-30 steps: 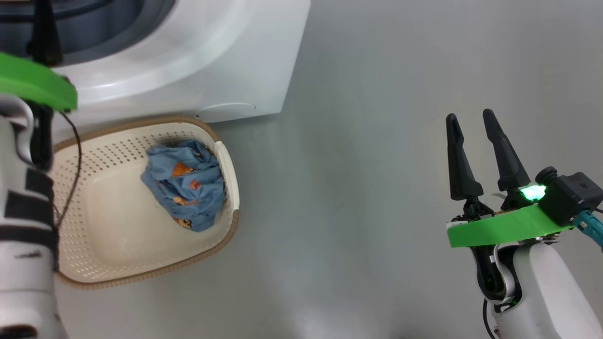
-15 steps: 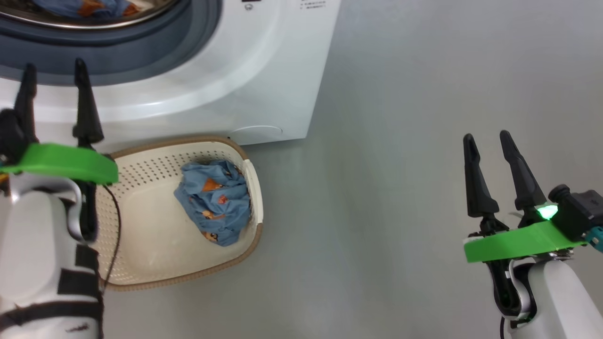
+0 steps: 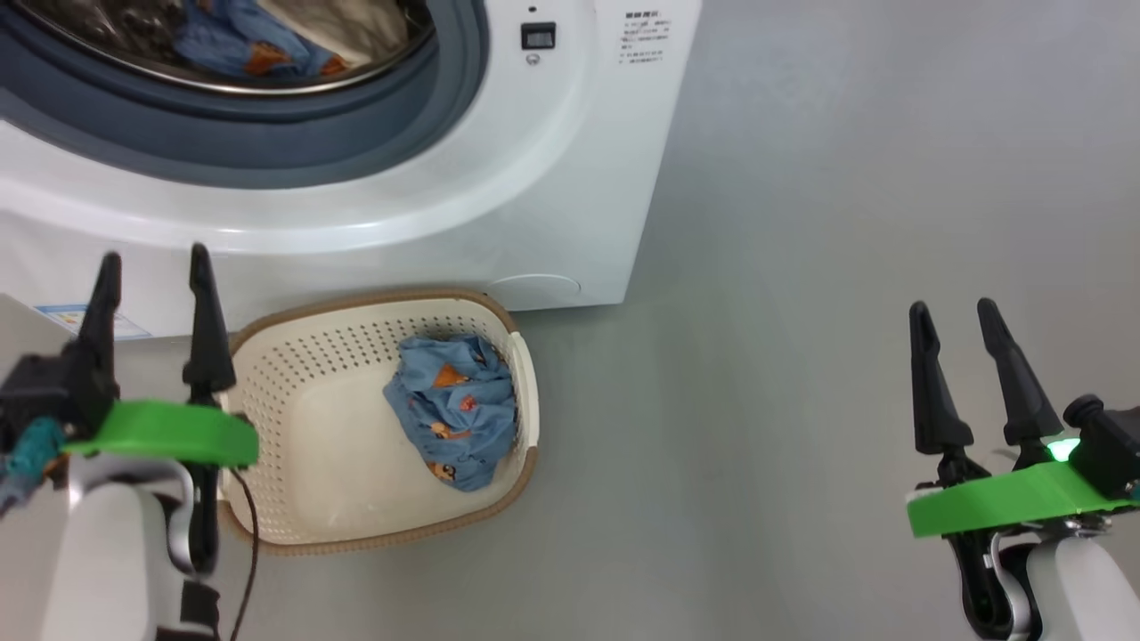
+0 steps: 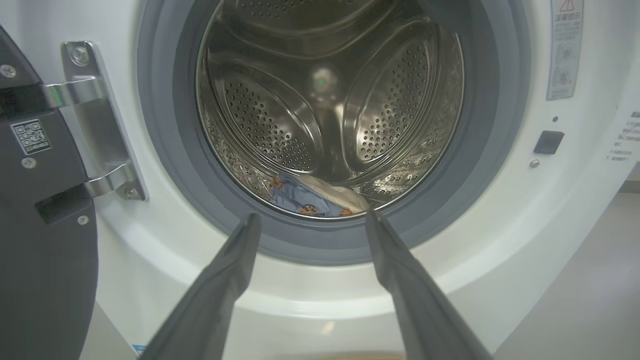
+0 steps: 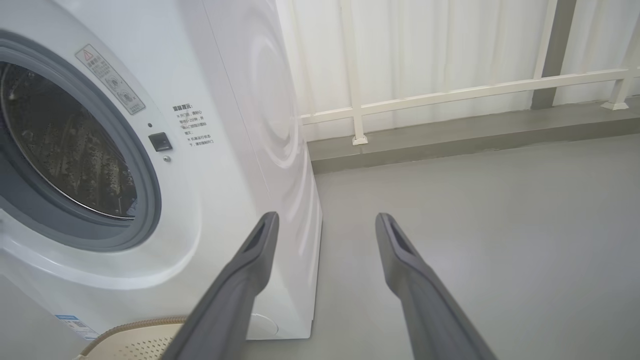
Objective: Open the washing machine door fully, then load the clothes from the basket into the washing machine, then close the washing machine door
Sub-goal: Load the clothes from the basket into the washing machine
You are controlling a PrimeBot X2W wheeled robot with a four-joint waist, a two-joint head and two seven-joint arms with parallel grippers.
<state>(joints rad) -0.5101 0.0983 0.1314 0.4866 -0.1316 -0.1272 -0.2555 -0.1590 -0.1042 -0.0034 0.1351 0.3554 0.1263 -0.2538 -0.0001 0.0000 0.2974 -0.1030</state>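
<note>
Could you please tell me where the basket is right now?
In the head view, the basket sits on the floor left of centre, just before the washing machine, beside the left gripper.

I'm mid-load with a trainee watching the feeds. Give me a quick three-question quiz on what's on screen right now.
1. True or false: the basket is empty.
2. Where does the cream cloth lie? A) in the washing machine's drum B) in the basket C) in the left pincer
3. Fill in: the left pincer and the right pincer both stand ___, holding nothing.

Key
1. False: a blue garment with orange prints lies in it.
2. A
3. open
</note>
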